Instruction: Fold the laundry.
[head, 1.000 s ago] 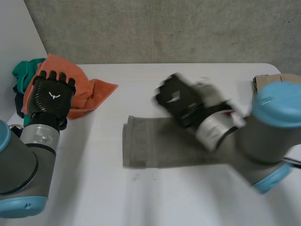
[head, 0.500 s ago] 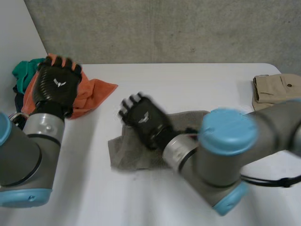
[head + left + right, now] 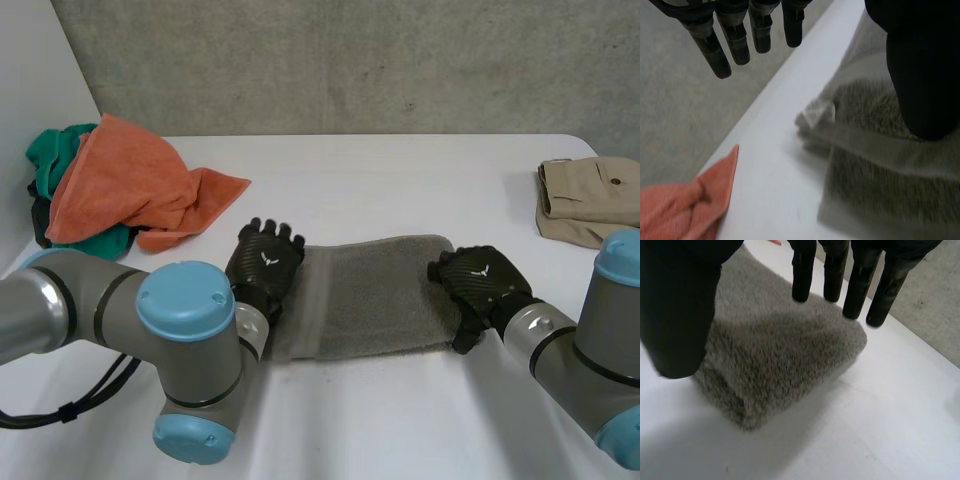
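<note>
Grey towel [image 3: 375, 295] | soft, limp, likely light | left hand [image 3: 265, 268], right hand [image 3: 480, 283] poised unclenched at opposite ends | best pinched at end corners

White table [image 3: 400, 170] against a rough grey concrete wall [image 3: 350, 60].

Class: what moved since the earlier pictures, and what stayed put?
The left hand swung from the orange cloth to the grey towel's left end; the right hand crossed back to its right end, both open. The orange cloth and beige garment stayed.
</note>
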{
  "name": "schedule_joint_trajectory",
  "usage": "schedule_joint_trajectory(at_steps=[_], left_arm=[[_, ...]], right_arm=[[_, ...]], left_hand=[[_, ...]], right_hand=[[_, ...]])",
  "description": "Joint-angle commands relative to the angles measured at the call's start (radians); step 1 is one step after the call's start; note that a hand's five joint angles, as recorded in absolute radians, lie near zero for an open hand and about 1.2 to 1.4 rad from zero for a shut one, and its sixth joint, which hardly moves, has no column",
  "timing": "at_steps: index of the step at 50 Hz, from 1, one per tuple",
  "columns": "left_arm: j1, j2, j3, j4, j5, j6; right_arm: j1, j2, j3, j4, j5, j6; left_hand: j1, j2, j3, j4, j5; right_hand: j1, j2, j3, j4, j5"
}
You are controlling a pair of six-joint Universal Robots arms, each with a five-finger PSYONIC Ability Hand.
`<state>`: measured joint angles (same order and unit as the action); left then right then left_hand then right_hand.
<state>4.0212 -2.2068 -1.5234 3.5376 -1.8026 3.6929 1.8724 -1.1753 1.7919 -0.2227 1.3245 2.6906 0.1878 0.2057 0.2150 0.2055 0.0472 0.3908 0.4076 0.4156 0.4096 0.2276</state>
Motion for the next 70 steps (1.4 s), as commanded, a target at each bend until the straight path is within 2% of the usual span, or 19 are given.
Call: schedule_joint_trajectory(at_steps=[1, 3, 4, 5, 12, 18, 24, 28, 31, 36, 37, 38, 41, 44, 49, 53, 57, 64, 70], left_arm=[[-0.001, 0.006, -0.026, -0.011, -0.121, 0.044], [-0.002, 0.016, -0.044, -0.011, -0.123, 0.045], [-0.002, 0.045, -0.064, -0.008, -0.124, 0.045], [-0.001, 0.062, -0.073, -0.008, -0.124, 0.044], [0.022, 0.212, -0.130, -0.008, -0.123, 0.033], [0.125, 0.340, -0.181, -0.008, -0.115, 0.033], [0.159, 0.415, -0.213, -0.008, -0.115, 0.032], [0.168, 0.434, -0.236, -0.008, -0.115, 0.024], [0.168, 0.435, -0.247, -0.008, -0.115, 0.022], [0.173, 0.434, -0.259, -0.006, -0.115, 0.013], [0.173, 0.434, -0.259, -0.006, -0.115, 0.013], [0.173, 0.434, -0.259, -0.005, -0.115, 0.012], [0.174, 0.427, -0.245, -0.003, -0.115, 0.009], [0.174, 0.424, -0.224, 0.004, -0.116, 0.010], [0.151, 0.401, -0.170, 0.006, -0.118, 0.009], [0.063, 0.331, -0.101, 0.004, -0.107, -0.040], [0.009, 0.271, -0.063, -0.009, -0.101, -0.126], [-0.062, 0.198, -0.057, -0.116, -0.107, -0.261], [-0.079, 0.136, -0.058, -0.193, -0.118, -0.280]], right_arm=[[-0.004, 0.052, 0.000, -0.050, 0.005, -0.008], [-0.007, 0.052, 0.000, -0.055, 0.007, -0.011], [-0.013, 0.051, 0.000, -0.059, 0.008, -0.018], [-0.016, 0.049, 0.001, -0.063, 0.010, -0.023], [-0.021, 0.031, 0.004, -0.064, 0.053, -0.156], [0.011, 0.009, -0.038, -0.066, 0.125, -0.342], [0.295, 0.009, -0.161, -0.101, 0.128, -0.544], [0.436, 0.058, -0.215, -0.185, 0.056, -0.618], [0.510, 0.136, -0.233, -0.214, -0.060, -0.653], [0.564, 0.236, -0.244, -0.219, -0.175, -0.667], [0.564, 0.238, -0.246, -0.222, -0.176, -0.664], [0.564, 0.232, -0.250, -0.221, -0.168, -0.649], [0.565, 0.209, -0.253, -0.221, -0.122, -0.602], [0.541, 0.178, -0.246, -0.224, -0.061, -0.433], [0.432, 0.008, -0.221, -0.199, -0.013, 0.153], [0.351, -0.049, -0.232, -0.094, -0.010, 0.464], [0.274, 0.006, -0.301, 0.061, -0.007, 0.489], [0.275, 0.199, -0.486, 0.249, 0.002, 0.390], [0.278, 0.319, -0.583, 0.310, 0.001, 0.357]], left_hand=[[0.037, 0.020, 0.010, 0.020, 0.003], [0.037, 0.020, 0.010, 0.020, 0.003], [0.037, 0.020, 0.010, 0.020, 0.003], [0.037, 0.020, 0.010, 0.020, 0.003], [0.026, 0.008, -0.001, 0.008, -0.008], [0.026, 0.008, -0.002, 0.008, -0.008], [0.020, 0.002, -0.007, 0.002, -0.014], [0.017, -0.001, -0.010, -0.001, -0.017], [0.014, -0.004, -0.013, -0.004, -0.020], [0.014, -0.004, -0.013, -0.004, -0.020], [0.014, -0.004, -0.013, -0.004, -0.020], [0.014, -0.004, -0.013, -0.004, -0.020], [0.011, -0.007, -0.016, -0.007, -0.023], [0.008, -0.010, -0.019, -0.010, -0.026], [0.005, -0.013, -0.022, -0.013, -0.029], [0.005, -0.013, -0.022, -0.013, -0.029], [0.002, -0.016, -0.025, -0.015, -0.032], [0.005, -0.013, -0.022, -0.013, -0.029], [0.005, -0.013, -0.022, -0.013, -0.029]], right_hand=[[0.427, 0.411, 0.403, 0.409, 0.416], [0.630, 0.613, 0.605, 0.611, 0.618], [0.930, 0.913, 0.905, 0.911, 0.919], [1.005, 0.988, 0.980, 0.986, 0.993], [1.005, 0.989, 0.981, 0.987, 0.994], [1.005, 0.989, 0.981, 0.987, 0.994], [1.005, 0.989, 0.981, 0.987, 0.994], [1.005, 0.989, 0.981, 0.987, 0.994], [1.005, 0.989, 0.981, 0.987, 0.994], [1.005, 0.989, 0.981, 0.987, 0.994], [0.861, 0.844, 0.836, 0.842, 0.850], [0.432, 0.416, 0.408, 0.414, 0.421], [-0.181, -0.198, -0.206, -0.200, -0.192], [-0.216, -0.233, -0.241, -0.235, -0.228], [-0.216, -0.233, -0.241, -0.235, -0.228], [-0.216, -0.233, -0.241, -0.235, -0.228], [-0.216, -0.233, -0.241, -0.235, -0.228], [-0.216, -0.233, -0.241, -0.235, -0.228], [-0.216, -0.233, -0.241, -0.235, -0.228]])
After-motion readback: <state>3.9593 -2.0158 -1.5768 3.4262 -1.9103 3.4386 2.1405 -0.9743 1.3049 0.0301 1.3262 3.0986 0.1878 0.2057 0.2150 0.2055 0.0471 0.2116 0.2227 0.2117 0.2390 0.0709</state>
